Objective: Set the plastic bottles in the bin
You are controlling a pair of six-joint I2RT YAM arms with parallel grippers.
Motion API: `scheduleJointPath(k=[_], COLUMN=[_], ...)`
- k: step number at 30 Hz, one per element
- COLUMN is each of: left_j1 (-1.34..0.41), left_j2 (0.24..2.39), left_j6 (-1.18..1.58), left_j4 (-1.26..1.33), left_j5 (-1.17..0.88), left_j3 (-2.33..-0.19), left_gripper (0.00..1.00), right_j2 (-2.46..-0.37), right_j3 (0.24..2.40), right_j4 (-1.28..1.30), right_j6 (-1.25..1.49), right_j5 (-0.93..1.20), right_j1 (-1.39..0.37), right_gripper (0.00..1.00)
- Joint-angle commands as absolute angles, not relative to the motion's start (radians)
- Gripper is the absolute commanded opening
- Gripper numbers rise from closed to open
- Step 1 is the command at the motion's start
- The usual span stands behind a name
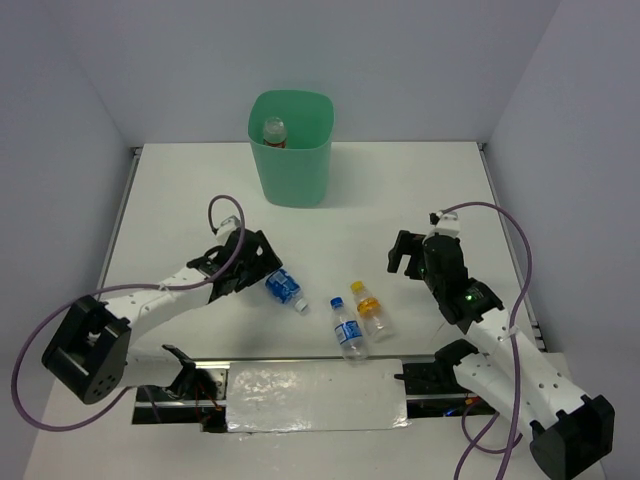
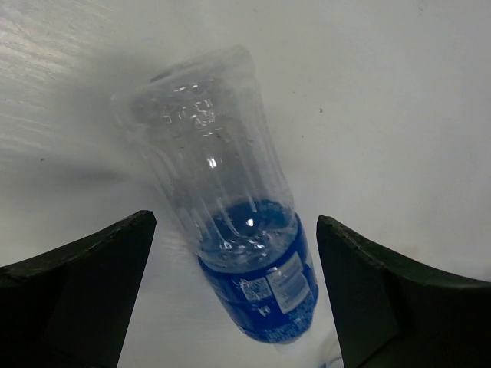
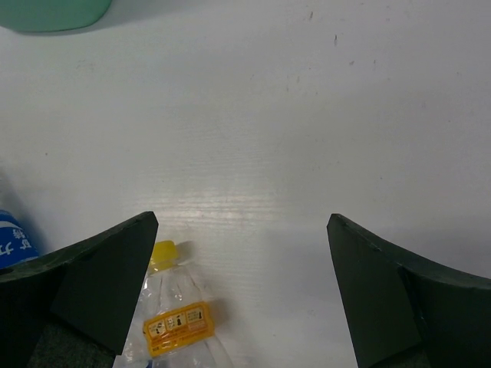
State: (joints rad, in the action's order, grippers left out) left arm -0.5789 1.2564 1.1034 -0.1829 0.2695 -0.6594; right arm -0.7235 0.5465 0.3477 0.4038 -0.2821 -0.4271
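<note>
Worktop (image 1: 400, 190): white, with the mint-green bin (image 1: 290, 150) standing upright at its far centre. One red-labelled bottle (image 1: 274, 130) shows inside the bin, below the rim.

Three bottles lie on the worktop, all on their sides.
- The blue-labelled bottle (image 1: 284, 288) lies just beside the left claw (image 1: 250, 265).
- The blue-capped bottle (image 1: 347, 328) lies near the front edge at centre.
- The yellow-capped bottle (image 1: 371, 310) has an orange label. It lies close alongside the blue-capped bottle and roughly parallel to it, on that bottle's right. Whether the two touch cannot be told.

Left claw (image 2: 234, 221): jaws stand wide. In the wrist view the blue-labelled bottle (image 2: 230, 230) lies on the worktop between the two fingers, clear ribbed end nearer the camera and label end farther away. Bare worktop shows on either side of it, and neither finger touches it.

Right claw (image 1: 410, 255): jaws stand wide and hold nothing. It sits to the right of the bottle pair and apart from it. Its wrist view (image 3: 242, 222) shows bare worktop between the fingers. The yellow-capped bottle (image 3: 176, 322) lies low by the left-hand finger, and an edge of the bin (image 3: 54, 11) shows at the top left corner.
</note>
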Motion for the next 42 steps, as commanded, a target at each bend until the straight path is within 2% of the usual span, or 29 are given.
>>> scheduleJointPath(k=[1,5,8,10,15,18,19,21,26,32,37,39,40,42], left_j1=[-0.584,-0.591,-0.591,-0.592,-0.594,-0.592,-0.594,-0.592,-0.589,-0.523,-0.457,-0.442,-0.44,-0.44], left_j2=[1.34,1.43,1.471,1.46,1.346,1.229,1.169,1.122,1.138,1.486,1.897,2.042,2.083,2.137], left_j6=[1.149,1.172,1.187,1.19,1.129,1.027,0.994,0.843,0.613,0.531,0.543,0.538,0.525,0.512], left_j4=[-0.114,-0.077,-0.112,-0.149,-0.224,-0.203,-0.183,-0.024,0.288,0.405,0.263,0.178,0.163,0.137], left_j5=[0.296,0.267,0.265,0.284,0.38,0.467,0.485,0.494,0.619,0.745,0.779,0.77,0.776,0.785], left_j3=[-0.686,-0.69,-0.715,-0.745,-0.813,-0.888,-0.934,-0.965,-1.083,-1.48,-2.019,-2.212,-2.261,-2.319], left_gripper=[0.99,0.99,0.84,0.67,0.57,0.44,0.44,0.48,0.49,0.52,0.52,0.59,0.73,0.94], right_j2=[-0.735,-0.747,-0.747,-0.746,-0.732,-0.721,-0.718,-0.713,-0.726,-0.745,-0.752,-0.755,-0.756,-0.758], right_j3=[0.535,0.538,0.543,0.543,0.546,0.546,0.545,0.538,0.541,0.548,0.545,0.545,0.549,0.552], right_j4=[0.295,0.301,0.311,0.311,0.313,0.31,0.31,0.298,0.291,0.281,0.284,0.288,0.291,0.29], right_j6=[0.403,0.405,0.408,0.408,0.403,0.397,0.396,0.393,0.399,0.399,0.397,0.397,0.397,0.39], right_j5=[-0.293,-0.304,-0.324,-0.33,-0.328,-0.321,-0.321,-0.313,-0.302,-0.295,-0.314,-0.327,-0.327,-0.311], right_j1=[-0.422,-0.422,-0.422,-0.422,-0.422,-0.422,-0.423,-0.422,-0.422,-0.422,-0.42,-0.42,-0.422,-0.42], right_gripper=[1.0,1.0,1.0,1.0,1.0,1.0,1.0,1.0,1.0,1.0,1.0,1.0,1.0,1.0])
